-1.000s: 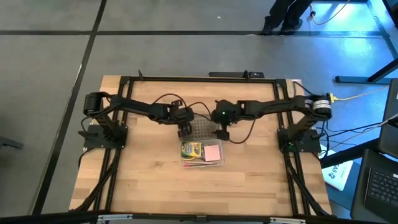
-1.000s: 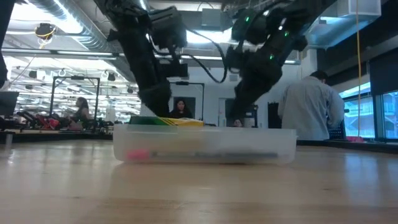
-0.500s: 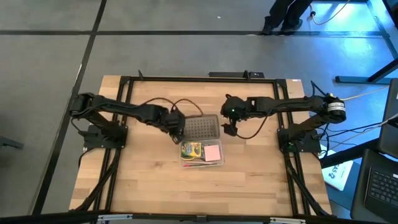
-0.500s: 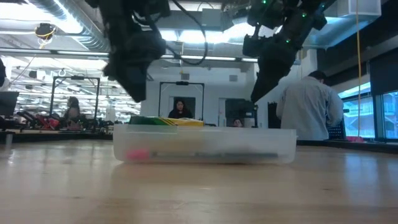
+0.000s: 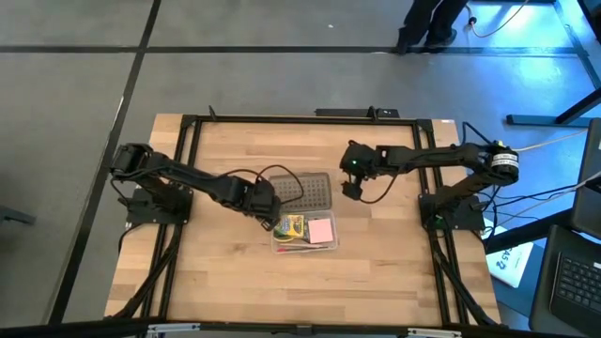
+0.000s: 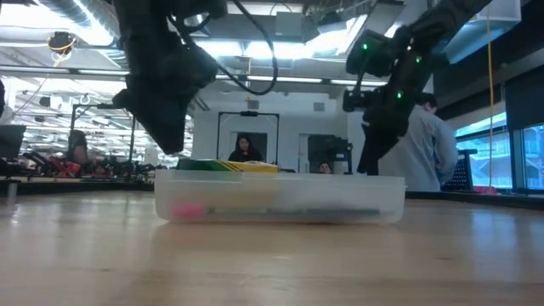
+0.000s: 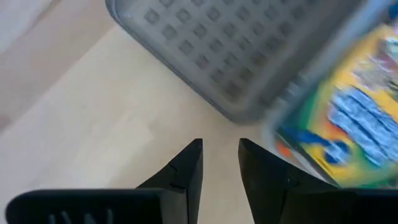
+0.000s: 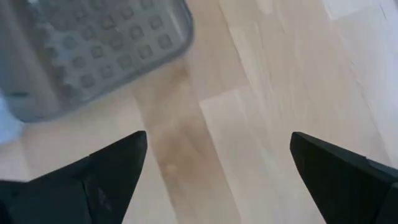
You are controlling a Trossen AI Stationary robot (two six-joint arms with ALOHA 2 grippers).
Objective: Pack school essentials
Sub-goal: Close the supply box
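I see my left gripper (image 5: 269, 207), fingers narrowly apart and empty, beside the crayon box (image 5: 289, 225); right gripper (image 5: 351, 184) spread wide, farther off.

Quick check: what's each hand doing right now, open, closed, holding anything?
Left hand: nearly closed, a narrow gap, holding nothing.
Right hand: wide open, empty.

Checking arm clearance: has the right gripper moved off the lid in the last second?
Yes. The right gripper has pulled away toward its own side; it is now open beside the grey lid, not over it.
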